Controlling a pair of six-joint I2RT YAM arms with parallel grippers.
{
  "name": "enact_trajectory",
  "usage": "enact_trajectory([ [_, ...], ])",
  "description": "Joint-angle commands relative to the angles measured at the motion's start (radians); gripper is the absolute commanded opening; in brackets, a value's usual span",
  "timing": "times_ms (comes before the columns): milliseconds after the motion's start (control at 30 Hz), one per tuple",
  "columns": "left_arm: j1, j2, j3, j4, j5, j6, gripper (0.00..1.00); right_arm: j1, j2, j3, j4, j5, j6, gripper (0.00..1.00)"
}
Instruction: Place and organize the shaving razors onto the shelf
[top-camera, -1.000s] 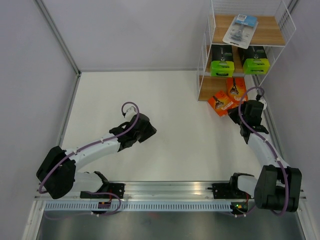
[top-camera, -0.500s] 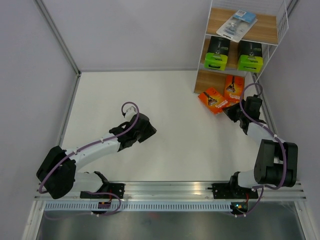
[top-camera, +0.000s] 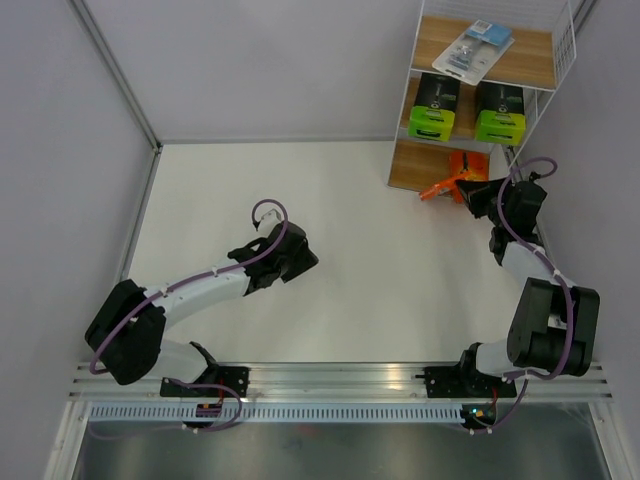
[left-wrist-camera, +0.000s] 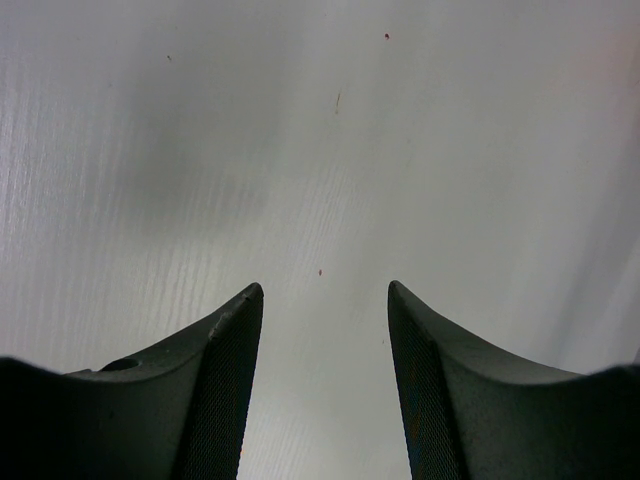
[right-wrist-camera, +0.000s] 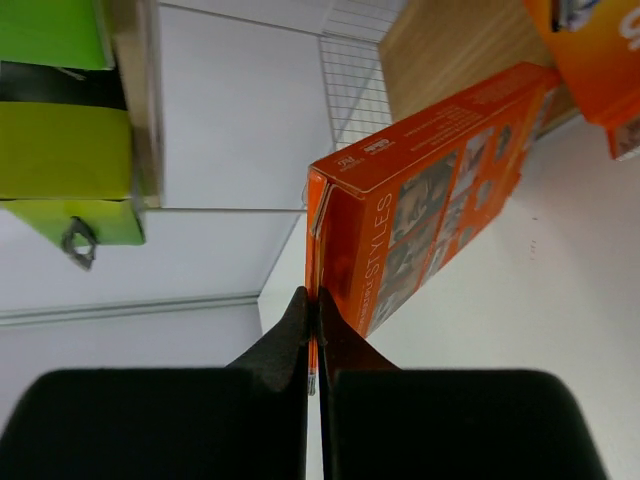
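White tabletop (top-camera: 380, 240) and pale grey walls surround your workspace, and the shelf (top-camera: 408, 172) stands in the far right corner.

At the front of its lowest board you hold one orange pack (right-wrist-camera: 420, 200). The right gripper (right-wrist-camera: 313, 310) is pinched tight on the thin seam along the pack's near edge. That grip looks chosen so the flat card stands on edge. Your fingers then stay clear of the low tier while the pack's far end leads toward the wood. The pack is tilted, its printed face shows photo panels and white lettering, and its far end reaches the board's front edge. Whether it touches the wood, you cannot tell.

Just beside it, the second orange pack (right-wrist-camera: 600, 60) already lies on that bottom board. I judge the held one belongs next to it, so the matching cards share a tier.

One tier up, the two black boxes with lime-green ends (top-camera: 432, 108) sit side by side with the green ends facing out. On the top board the clear blister with blue card (top-camera: 475, 48) lies flat and askew.

Well apart from all this, your left gripper (left-wrist-camera: 322, 290) hovers over bare table, fingers spread and holding nothing. It is likely parked there to keep out of the right arm's way.
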Motion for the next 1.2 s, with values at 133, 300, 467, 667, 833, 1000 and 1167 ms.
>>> enact_trajectory([
  [133,0.004,0.005,0.041,0.019,0.018,0.038,0.59,-0.004,0.005,0.079,0.227,-0.041,0.101,0.01],
  [300,0.004,0.008,0.034,0.029,0.019,0.034,0.59,-0.003,0.016,0.041,0.377,-0.042,0.142,0.01],
  [467,0.004,0.017,0.034,0.042,0.027,0.034,0.58,0.016,0.088,-0.016,0.482,-0.013,0.105,0.01],
  [667,0.005,0.011,0.031,0.046,0.028,0.036,0.58,0.062,0.229,-0.094,0.618,0.038,0.116,0.01],
  [833,0.005,-0.01,0.012,0.046,0.015,0.031,0.58,0.103,0.243,-0.116,0.544,0.113,0.108,0.01],
  [1000,0.005,-0.002,0.017,0.046,0.014,0.03,0.58,0.166,0.23,-0.129,0.438,0.248,0.119,0.01],
  [1167,0.005,0.01,0.031,0.048,0.022,0.038,0.58,0.24,0.224,-0.212,0.494,0.456,0.159,0.01],
])
